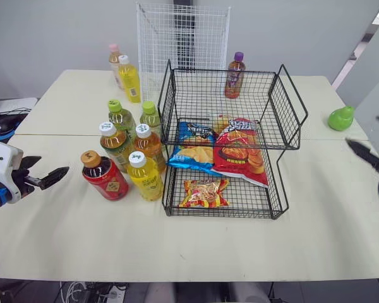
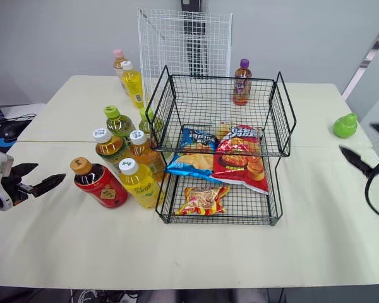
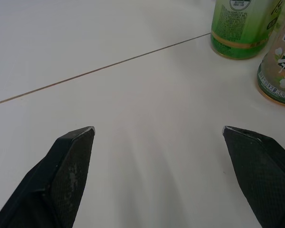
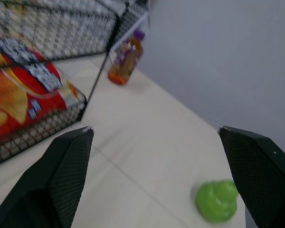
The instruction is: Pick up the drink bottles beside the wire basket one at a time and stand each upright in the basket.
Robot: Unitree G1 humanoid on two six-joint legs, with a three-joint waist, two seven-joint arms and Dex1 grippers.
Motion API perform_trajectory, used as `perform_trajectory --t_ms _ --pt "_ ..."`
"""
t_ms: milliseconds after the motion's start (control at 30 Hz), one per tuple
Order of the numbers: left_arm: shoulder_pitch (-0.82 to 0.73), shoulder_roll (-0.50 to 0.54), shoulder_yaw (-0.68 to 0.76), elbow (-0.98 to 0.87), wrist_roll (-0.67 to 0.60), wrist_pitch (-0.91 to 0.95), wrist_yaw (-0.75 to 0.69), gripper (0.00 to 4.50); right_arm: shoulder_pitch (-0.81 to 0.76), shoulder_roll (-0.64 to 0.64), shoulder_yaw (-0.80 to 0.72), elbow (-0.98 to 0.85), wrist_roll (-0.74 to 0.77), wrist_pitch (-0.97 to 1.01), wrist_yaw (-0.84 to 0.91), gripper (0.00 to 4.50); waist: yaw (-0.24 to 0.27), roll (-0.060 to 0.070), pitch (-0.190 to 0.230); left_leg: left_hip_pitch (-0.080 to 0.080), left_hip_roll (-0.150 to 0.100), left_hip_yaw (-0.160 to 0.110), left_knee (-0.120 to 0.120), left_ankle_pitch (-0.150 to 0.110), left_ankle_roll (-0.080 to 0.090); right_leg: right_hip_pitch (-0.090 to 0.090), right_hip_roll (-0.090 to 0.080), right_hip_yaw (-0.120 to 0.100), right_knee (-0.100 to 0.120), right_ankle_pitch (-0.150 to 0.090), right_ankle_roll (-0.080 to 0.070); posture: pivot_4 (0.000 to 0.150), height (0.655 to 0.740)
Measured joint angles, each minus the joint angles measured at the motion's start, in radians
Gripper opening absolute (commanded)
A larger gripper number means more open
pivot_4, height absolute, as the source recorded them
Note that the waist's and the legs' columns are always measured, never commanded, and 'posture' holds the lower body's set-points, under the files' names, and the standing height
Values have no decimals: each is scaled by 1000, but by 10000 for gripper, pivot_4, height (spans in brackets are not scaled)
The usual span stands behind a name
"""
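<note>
Six drink bottles point(image 1: 117, 146) stood packed just left of the wire basket point(image 1: 289, 104). Left gripper point(image 1: 54, 165) and right gripper point(image 1: 364, 130) both gaped wide, empty. Reaching for the near red bottle point(image 1: 106, 177), a finger could probably clip the yellow bottle point(image 1: 145, 177) just beside it and topple it.

Our two head views look forward and down over the whole desk point(image 1: 63, 240) from its near edge, sharing one scene with the wire basket point(image 1: 285, 107) at the middle. Our left wrist view looks along the left end effector point(image 3: 156, 129), low and close over the desk, toward a green bottle point(image 3: 237, 28). Our right wrist view looks along the right end effector point(image 4: 154, 128) near the desk's right edge, sharing the purple-capped bottle point(image 4: 125, 59) with the head views.
</note>
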Motion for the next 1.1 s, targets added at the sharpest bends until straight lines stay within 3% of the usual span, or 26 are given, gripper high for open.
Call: perform_trajectory --t_ms 167,300,467,667,767,900,1100 --pt "17 -4 4 -44 -18 27 -1 44881 -169 -83 33 -204 248 234 6 45000 -1 0 0 0 1 0 0 0 0 0 -2 0 0 0 0 1500 7360" --pt "112 -9 48 -128 -42 52 12 44881 -386 -74 233 -257 385 352 87 45000 -10 -2 -1 0 5 1 0 0 0 -1 -7 0 -1 0 -1 1500 7360" --pt "318 -23 207 -338 -110 139 27 44881 -552 34 459 -214 373 371 215 45000 -7 -3 0 -1 6 2 -1 -1 1 -3 -9 -1 -1 -1 -1 1500 7360" --pt "565 -122 407 -812 -295 394 66 44881 -589 147 561 -143 318 348 322 45000 14 -4 0 -1 3 0 1 -1 2 -1 -12 -3 -1 -1 -1 1500 7360" --pt "572 -194 486 -1043 -456 524 183 44881 -588 182 580 -125 295 334 349 45000 21 -4 0 -1 3 0 2 -1 2 0 -11 -3 -1 -1 -1 1500 7360" --pt "570 -304 484 -1265 -604 591 379 44881 -588 213 590 -107 269 323 373 45000 20 -4 0 -1 1 -1 3 -1 2 1 -10 -2 -1 -1 -1 1500 7360" --pt "448 -400 308 -1398 -572 587 690 44881 -592 235 592 -86 245 309 396 45000 23 -4 0 -1 -1 -3 4 -1 2 2 -1 -1 -1 -1 -1 1500 7360"
